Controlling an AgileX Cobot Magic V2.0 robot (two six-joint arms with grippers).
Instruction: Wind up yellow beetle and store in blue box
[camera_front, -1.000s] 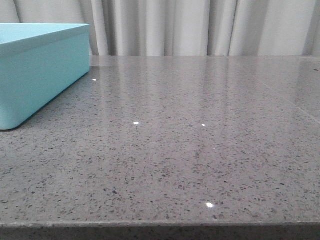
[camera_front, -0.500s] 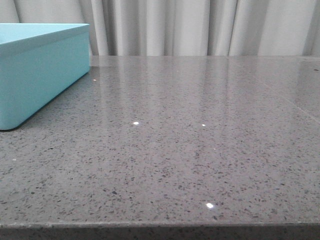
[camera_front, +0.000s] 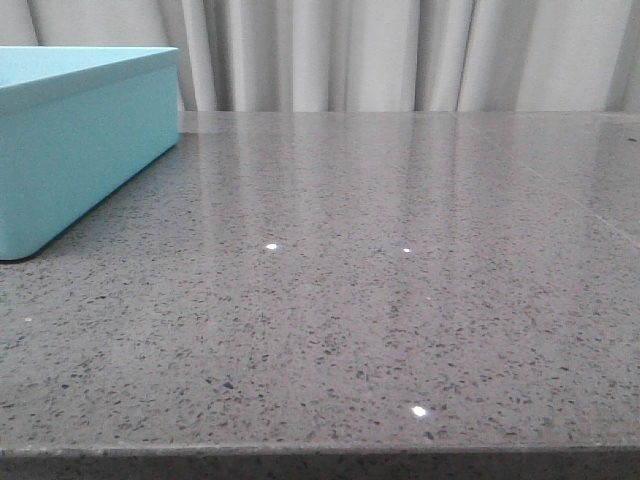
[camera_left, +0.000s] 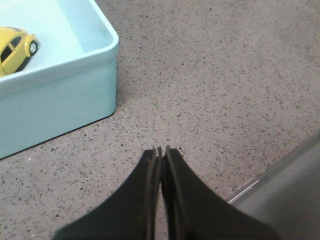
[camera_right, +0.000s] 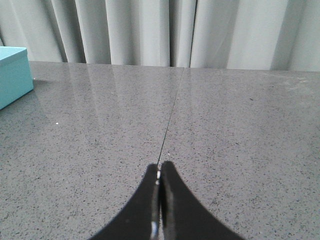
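Table (camera_front: 400, 300): grey speckled stone, its near edge showing in the front view.
Blue box (camera_front: 80, 150): far left on the table, open-topped.
Left gripper (camera_left: 162, 150): tips pressed together, empty, above bare table beside the box corner.
Right gripper (camera_right: 160, 167): tips together, empty, over a seam in the stone.
Yellow beetle (camera_left: 15, 48): on the box floor.

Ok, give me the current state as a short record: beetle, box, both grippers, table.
beetle: yellow, inside the box, on its wheels, partly cut off by the edge of the left wrist view
box: light blue, open top, on the table at the robot's left
left gripper: shut, empty, over the table beside the box, not touching it
right gripper: shut, empty, over the table, away from the box
table: grey speckled stone, glossy
backdrop: pale curtain
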